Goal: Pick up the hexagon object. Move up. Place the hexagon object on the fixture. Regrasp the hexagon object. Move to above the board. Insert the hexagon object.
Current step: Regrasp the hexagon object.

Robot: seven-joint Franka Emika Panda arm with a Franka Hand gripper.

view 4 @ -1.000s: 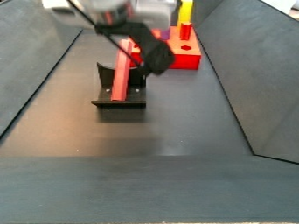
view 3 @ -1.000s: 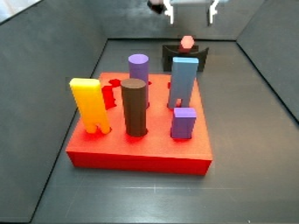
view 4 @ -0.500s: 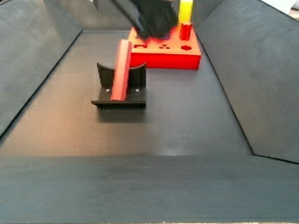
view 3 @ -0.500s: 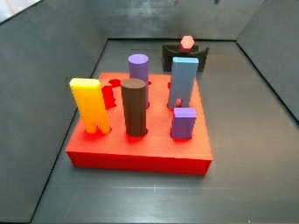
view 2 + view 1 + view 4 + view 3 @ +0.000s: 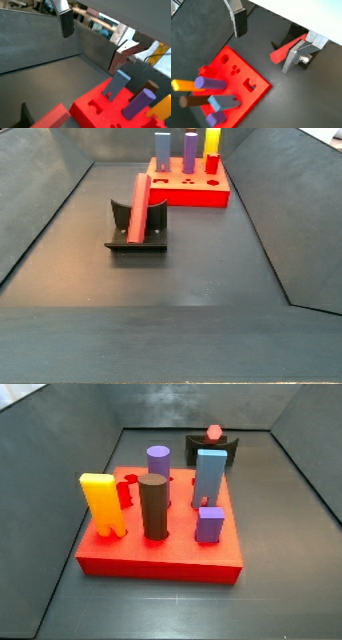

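Wrist views: gripper (image 5: 268,42) high above board (image 5: 234,80), jaws apart, empty. Hexagon object (image 5: 138,211) leans on fixture (image 5: 136,240). Risk: off-centre regrasp would tilt piece, jamming insertion.

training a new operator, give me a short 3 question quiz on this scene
1. True or false: the end effector is holding the hexagon object.
2. The hexagon object rests on: A) board B) fixture C) floor
3. What colour is the board?

Key
1. False. In both wrist views the fingers stand apart with nothing between them.
2. B, leaning on the fixture.
3. Red.
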